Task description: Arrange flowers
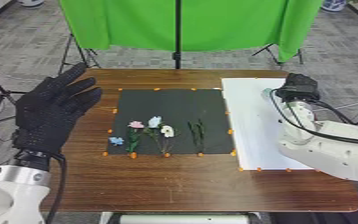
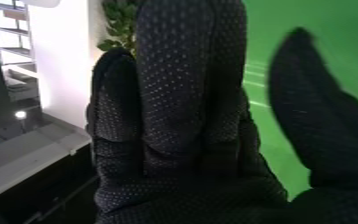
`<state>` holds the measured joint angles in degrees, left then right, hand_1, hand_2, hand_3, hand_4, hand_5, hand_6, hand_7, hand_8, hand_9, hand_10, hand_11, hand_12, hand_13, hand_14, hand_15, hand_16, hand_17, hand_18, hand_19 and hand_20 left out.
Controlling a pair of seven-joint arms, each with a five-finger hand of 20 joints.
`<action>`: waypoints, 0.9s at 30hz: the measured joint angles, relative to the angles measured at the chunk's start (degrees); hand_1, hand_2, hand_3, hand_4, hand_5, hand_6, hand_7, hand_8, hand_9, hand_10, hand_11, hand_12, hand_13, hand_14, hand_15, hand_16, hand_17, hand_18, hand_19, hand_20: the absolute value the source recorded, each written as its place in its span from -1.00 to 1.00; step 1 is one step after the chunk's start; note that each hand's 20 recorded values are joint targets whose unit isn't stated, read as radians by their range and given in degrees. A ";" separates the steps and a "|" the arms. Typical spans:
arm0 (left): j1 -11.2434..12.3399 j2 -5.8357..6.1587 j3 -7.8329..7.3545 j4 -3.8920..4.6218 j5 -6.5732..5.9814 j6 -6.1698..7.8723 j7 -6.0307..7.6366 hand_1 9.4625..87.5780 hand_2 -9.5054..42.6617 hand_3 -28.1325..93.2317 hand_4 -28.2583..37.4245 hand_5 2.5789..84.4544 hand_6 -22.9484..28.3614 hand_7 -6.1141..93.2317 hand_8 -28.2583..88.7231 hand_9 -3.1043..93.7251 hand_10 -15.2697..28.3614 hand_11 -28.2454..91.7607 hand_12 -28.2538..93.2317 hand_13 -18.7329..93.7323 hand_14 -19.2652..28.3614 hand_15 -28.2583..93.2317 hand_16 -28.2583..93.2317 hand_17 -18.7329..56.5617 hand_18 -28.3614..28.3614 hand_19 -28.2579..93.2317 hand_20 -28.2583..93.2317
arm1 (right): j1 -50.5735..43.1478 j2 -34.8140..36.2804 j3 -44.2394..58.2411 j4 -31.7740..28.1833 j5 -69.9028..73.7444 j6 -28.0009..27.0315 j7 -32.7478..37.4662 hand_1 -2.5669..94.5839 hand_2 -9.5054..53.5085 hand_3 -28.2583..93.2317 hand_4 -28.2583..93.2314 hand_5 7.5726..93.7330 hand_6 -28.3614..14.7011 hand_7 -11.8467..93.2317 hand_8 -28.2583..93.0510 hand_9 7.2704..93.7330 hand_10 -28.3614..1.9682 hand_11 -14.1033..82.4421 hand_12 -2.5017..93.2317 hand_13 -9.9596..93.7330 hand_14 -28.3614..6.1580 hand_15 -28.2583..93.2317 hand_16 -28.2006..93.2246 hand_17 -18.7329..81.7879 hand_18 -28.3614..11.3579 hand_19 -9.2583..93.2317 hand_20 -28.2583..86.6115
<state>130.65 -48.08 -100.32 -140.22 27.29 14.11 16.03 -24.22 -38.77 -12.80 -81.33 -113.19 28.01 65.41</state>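
Note:
In the head view my left hand (image 1: pixel 53 110) is held up at the table's left side with its fingers straight. My right hand (image 1: pixel 298 87) is over the far part of the white sheet (image 1: pixel 255 125); in the right wrist view the same hand (image 2: pixel 180 115) has straight fingers, the thumb apart. On the black mat (image 1: pixel 158 102) lie a pink flower (image 1: pixel 136 124), a pale blue flower (image 1: pixel 154 121), a white flower (image 1: pixel 167 131) and a small blue flower (image 1: pixel 116 141). Green stems (image 1: pixel 197 134) lie to their right. A pale greenish round thing (image 1: pixel 267 93) is beside my right hand, partly hidden.
Orange markers line the mat and the white sheet. The brown table (image 1: pixel 184 187) extends in front of both. A green cloth (image 1: pixel 229 25) hangs behind the table on a stand with black legs. Dark cables run along the right arm.

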 measured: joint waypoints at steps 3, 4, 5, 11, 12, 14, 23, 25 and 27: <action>0.00 0.00 -0.01 0.00 0.00 0.00 0.00 -0.67 -0.34 0.75 -0.80 -0.10 0.36 -0.61 -0.66 -0.28 0.71 0.00 -0.35 -0.23 1.00 0.39 -0.72 -0.67 1.00 0.68 -0.76 | -0.66 0.24 2.96 -0.86 2.44 -4.77 0.01 -0.42 -0.92 0.66 -0.94 -0.18 0.05 -0.62 -0.69 0.71 -0.17 -0.30 -0.65 0.89 0.28 0.19 -0.24 0.35 -0.66 1.00 -0.44; 0.00 0.00 -0.01 0.00 0.00 0.00 0.00 -0.67 -0.33 0.75 -0.80 -0.10 0.36 -0.61 -0.66 -0.28 0.71 0.00 -0.35 -0.23 1.00 0.39 -0.72 -0.67 1.00 0.68 -0.76 | -1.30 0.31 5.03 -1.10 3.86 -7.48 0.02 -0.44 -0.91 0.65 -0.94 -0.21 0.02 -0.64 -0.68 0.67 -0.25 -0.32 -0.66 0.88 0.24 0.20 -0.24 0.34 -0.68 1.00 -0.45; -0.01 0.00 -0.01 0.00 0.00 0.00 0.00 -0.67 -0.33 0.75 -0.80 -0.10 0.36 -0.61 -0.66 -0.28 0.71 0.00 -0.35 -0.23 1.00 0.39 -0.72 -0.67 1.00 0.68 -0.76 | -2.05 0.37 7.28 -1.31 5.48 -10.47 0.06 -0.45 -0.89 0.64 -0.94 -0.26 0.01 -0.65 -0.68 0.62 -0.34 -0.35 -0.67 0.86 0.20 0.20 -0.25 0.31 -0.73 1.00 -0.45; -0.02 0.00 -0.02 0.01 -0.01 0.00 0.00 -0.67 -0.34 0.75 -0.80 -0.10 0.36 -0.61 -0.66 -0.28 0.71 0.00 -0.35 -0.23 1.00 0.39 -0.72 -0.67 1.00 0.68 -0.76 | -3.80 0.56 13.40 -1.65 12.79 -23.72 0.65 -0.46 -0.88 0.63 -0.93 -0.26 0.04 -0.66 -0.67 0.49 -0.50 -0.42 -0.69 0.81 0.13 0.21 -0.28 0.26 -0.77 1.00 -0.47; -0.02 0.00 -0.03 0.01 -0.01 0.00 0.00 -0.67 -0.34 0.75 -0.80 -0.10 0.36 -0.61 -0.66 -0.28 0.71 0.00 -0.35 -0.23 1.00 0.39 -0.72 -0.67 1.00 0.68 -0.76 | -3.92 0.58 13.58 -1.59 13.05 -24.01 0.68 -0.44 -0.89 0.63 -0.93 -0.22 0.08 -0.64 -0.67 0.48 -0.50 -0.43 -0.70 0.80 0.12 0.20 -0.28 0.26 -0.76 1.00 -0.48; -0.02 0.00 -0.03 0.02 -0.03 0.00 0.00 -0.67 -0.33 0.75 -0.81 -0.10 0.36 -0.61 -0.66 -0.28 0.71 0.00 -0.35 -0.23 1.00 0.39 -0.72 -0.67 1.00 0.68 -0.76 | -4.47 0.61 14.42 -1.48 13.47 -24.07 0.66 -0.37 -0.95 0.66 -0.94 -0.11 0.18 -0.59 -0.70 0.43 -0.38 -0.46 -0.71 0.79 0.10 0.20 -0.30 0.25 -0.72 1.00 -0.55; -0.28 0.03 -0.01 0.11 -0.04 -0.11 -0.08 -0.67 -0.33 0.75 -0.80 -0.10 0.36 -0.61 -0.66 -0.28 0.71 0.00 -0.35 -0.23 1.00 0.39 -0.72 -0.67 1.00 0.68 -0.76 | -7.09 0.96 17.53 -0.96 15.77 -24.41 -1.58 0.23 -1.00 0.54 -1.00 0.78 0.56 -0.43 -0.52 0.94 0.59 -0.62 -0.47 0.94 0.53 0.03 -0.10 0.32 -0.33 1.00 -0.54; -0.28 0.03 -0.01 0.11 -0.04 -0.16 -0.13 -0.67 -0.33 0.75 -0.80 -0.10 0.36 -0.61 -0.66 -0.28 0.71 0.00 -0.35 -0.23 1.00 0.39 -0.72 -0.67 1.00 0.68 -0.76 | -6.72 1.17 15.52 -0.93 13.96 -22.55 -1.91 0.26 -1.00 0.52 -1.00 0.83 0.57 -0.43 -0.50 0.99 0.60 -0.60 -0.43 0.97 0.57 0.03 -0.08 0.33 -0.30 1.00 -0.50; -0.28 -0.01 -0.03 0.11 -0.03 -0.24 -0.23 -0.67 -0.33 0.75 -0.81 -0.10 0.36 -0.61 -0.66 -0.28 0.71 0.00 -0.35 -0.23 1.00 0.39 -0.72 -0.67 1.00 0.68 -0.76 | -6.20 1.43 12.82 -0.99 11.71 -18.57 -2.18 0.26 -1.00 0.53 -1.00 0.84 0.56 -0.43 -0.49 1.00 0.62 -0.57 -0.42 0.98 0.59 0.04 -0.08 0.34 -0.29 1.00 -0.47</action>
<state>130.37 -48.09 -100.35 -140.10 27.26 13.87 15.80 -30.41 -37.34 0.02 -82.32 -101.48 9.44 63.23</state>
